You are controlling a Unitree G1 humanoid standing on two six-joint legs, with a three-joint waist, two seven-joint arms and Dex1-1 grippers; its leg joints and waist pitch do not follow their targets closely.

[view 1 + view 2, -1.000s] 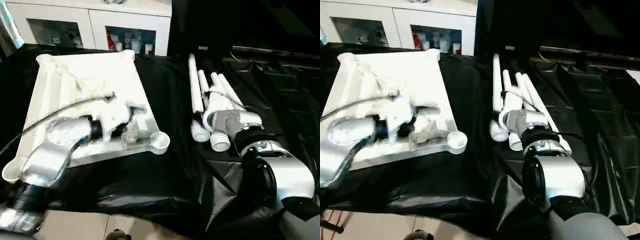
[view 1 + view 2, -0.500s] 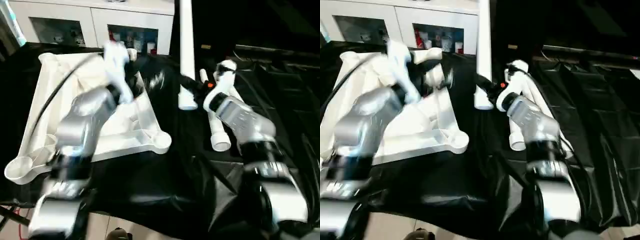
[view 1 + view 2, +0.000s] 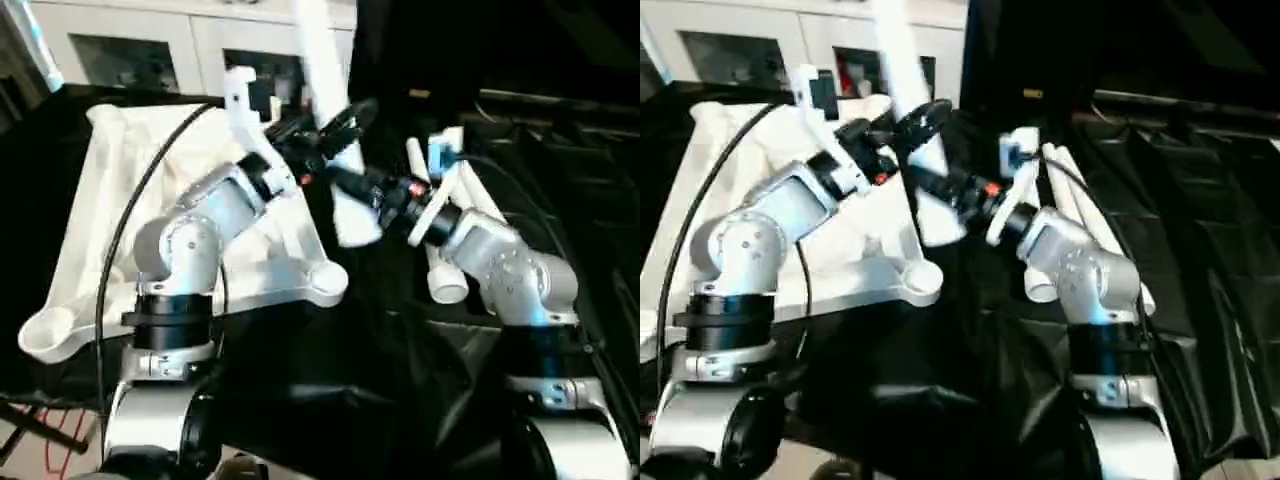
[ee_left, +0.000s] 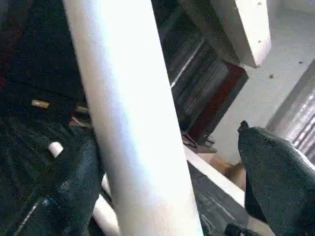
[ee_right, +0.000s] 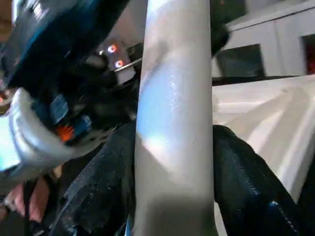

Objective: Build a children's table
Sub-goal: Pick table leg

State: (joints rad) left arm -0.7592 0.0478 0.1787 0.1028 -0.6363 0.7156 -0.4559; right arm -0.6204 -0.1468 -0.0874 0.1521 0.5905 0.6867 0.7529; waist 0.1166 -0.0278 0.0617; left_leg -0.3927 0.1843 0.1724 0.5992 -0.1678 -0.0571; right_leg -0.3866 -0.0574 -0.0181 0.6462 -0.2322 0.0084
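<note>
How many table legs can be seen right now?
3 clear: one leg raised upright, held by the right gripper; at least two lying on the black cover behind the right arm. A fourth may be hidden.

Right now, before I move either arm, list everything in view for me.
Plastic ribbed tabletop: one, white, upside down on the black sheet, robot's left.
Raised tapered leg: one, white, in the air between both grippers, near the tabletop's right edge.
Spare tubular legs: at least two, white, lying on the sheet, robot's right.
Plastic sheet: one, black, covering the work surface.
Glass-door cabinet: one, white, behind the tabletop.
Left gripper: black fingers spread wide around the raised leg.
Right gripper: clamped on the raised leg.
</note>
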